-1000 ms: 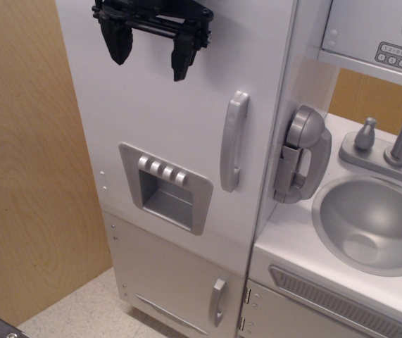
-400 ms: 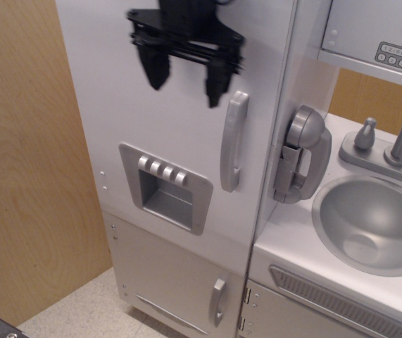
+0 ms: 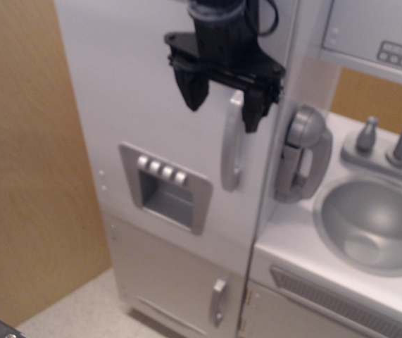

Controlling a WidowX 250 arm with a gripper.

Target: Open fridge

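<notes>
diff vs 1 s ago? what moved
The claw moved right and down across the fridge door, from its upper left to the top of the bar handle. Its fingers now stand either side of the handle's top, open, nothing gripped yet. The door is still shut; dispenser, phone and sink are unchanged.

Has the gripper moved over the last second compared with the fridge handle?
Yes. The open gripper has travelled right and down across the fridge door, its fingers now straddling the top of the handle.
</notes>
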